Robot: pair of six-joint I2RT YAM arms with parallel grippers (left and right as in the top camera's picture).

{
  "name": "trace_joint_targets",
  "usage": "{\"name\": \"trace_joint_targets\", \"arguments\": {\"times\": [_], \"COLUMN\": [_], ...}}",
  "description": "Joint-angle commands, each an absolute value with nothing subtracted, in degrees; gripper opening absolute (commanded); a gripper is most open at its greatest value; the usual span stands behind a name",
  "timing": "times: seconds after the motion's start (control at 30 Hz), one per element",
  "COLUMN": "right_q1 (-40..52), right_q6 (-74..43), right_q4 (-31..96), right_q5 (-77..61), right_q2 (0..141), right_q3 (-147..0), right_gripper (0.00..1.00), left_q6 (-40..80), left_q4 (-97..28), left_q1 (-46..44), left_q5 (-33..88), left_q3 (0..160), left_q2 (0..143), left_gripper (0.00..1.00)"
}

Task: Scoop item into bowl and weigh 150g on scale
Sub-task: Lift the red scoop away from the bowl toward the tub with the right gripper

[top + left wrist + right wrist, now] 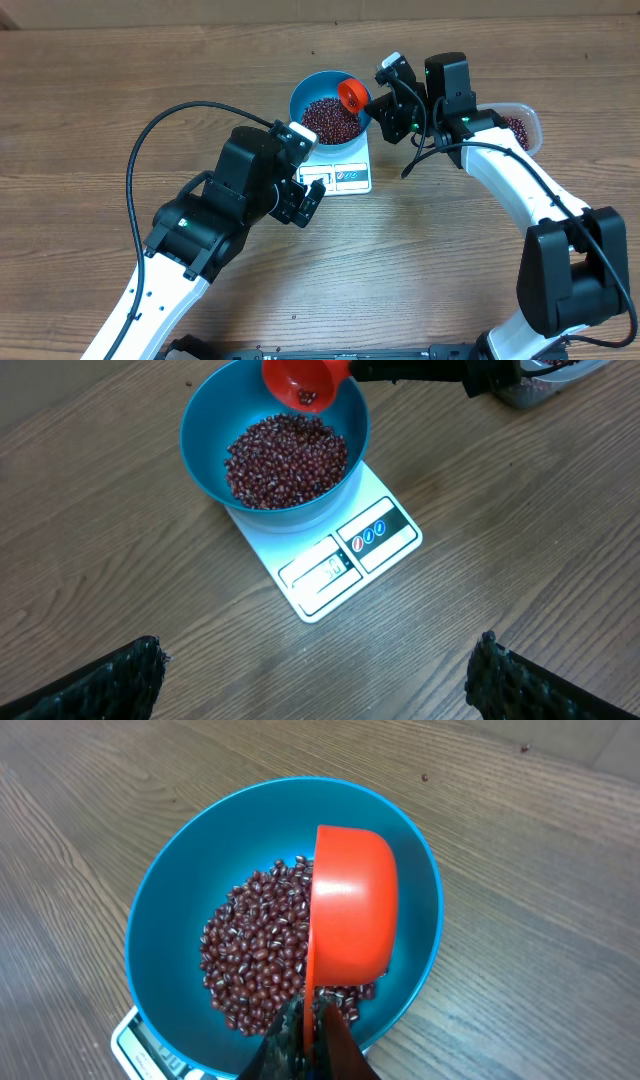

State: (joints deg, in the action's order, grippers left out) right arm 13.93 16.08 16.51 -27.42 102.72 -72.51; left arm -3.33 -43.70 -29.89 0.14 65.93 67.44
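Clamped the right gripper tight on the handle of the orange-red scoop, with jaws pinched together and only the thin handle between them. Held the scoop tipped on its side over the blue bowl, mouth turned toward the heap of beans in the bottom. Spotted a few beans left inside the scoop in the left wrist view. Found the bowl seated on the white scale, covering the far part of the platform and leaving display and buttons exposed at the near edge. Hung the left gripper spread wide and empty above the table, just beside the scale's display edge, touching nothing. Noted the clear tub with more beans by the right arm, apart from the bowl.

Judged the step in hand as the pour: emptying a scoopful into the bowl, partway toward the target weight. Could not read the digits on the display, so could not gauge closeness to the target. Reckoned the next move to call for finishing the tip to shed the last beans, then lifting the scoop clear of the rim before any reading, to avoid pressing on the scale and spoiling the weight. Expected later trips to the tub to need smaller, part-filled scoops and a slow trickle near the target, to guard against overshoot.
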Motion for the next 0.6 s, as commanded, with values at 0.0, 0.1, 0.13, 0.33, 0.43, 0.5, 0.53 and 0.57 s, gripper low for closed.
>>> {"name": "trace_joint_targets", "arguments": {"times": [0.0, 0.1, 0.13, 0.33, 0.43, 0.5, 0.53, 0.57], "right_q1": [14.1, 14.1, 14.1, 14.1, 14.1, 14.0, 13.8, 13.6], "right_q6": [10.8, 4.4, 1.0, -3.1, -3.3, -3.2, -3.2, -3.2], "right_q4": [16.0, 15.6, 15.5, 15.0, 15.3, 15.6, 15.6, 15.7], "right_q5": [-27.0, -27.1, -27.2, -31.9, -33.2, -33.1, -33.2, -33.1], "right_q2": [102.8, 102.8, 102.8, 102.6, 101.7, 100.5, 99.9, 99.2], "right_q3": [-73.1, -73.1, -73.1, -73.2, -73.2, -73.2, -73.2, -73.2], "right_gripper": [0.04, 0.04, 0.04, 0.04, 0.04, 0.04, 0.04, 0.04], "left_q6": [-2.6, -2.6, -2.6, -2.6, -2.6, -2.6, -2.6, -2.6], "left_q4": [-43.5, -43.5, -43.5, -43.5, -43.5, -43.5, -43.5, -43.5], "left_q1": [-29.6, -29.6, -29.6, -29.6, -29.6, -29.6, -29.6, -29.6], "left_q5": [-0.4, -0.4, -0.4, -0.4, -0.4, -0.4, -0.4, -0.4], "left_q3": [67.0, 67.0, 67.0, 67.0, 67.0, 67.0, 67.0, 67.0], "left_q2": [67.5, 67.5, 67.5, 67.5, 67.5, 67.5, 67.5, 67.5], "left_gripper": [0.99, 1.0, 1.0, 1.0, 1.0, 1.0, 1.0, 1.0]}}
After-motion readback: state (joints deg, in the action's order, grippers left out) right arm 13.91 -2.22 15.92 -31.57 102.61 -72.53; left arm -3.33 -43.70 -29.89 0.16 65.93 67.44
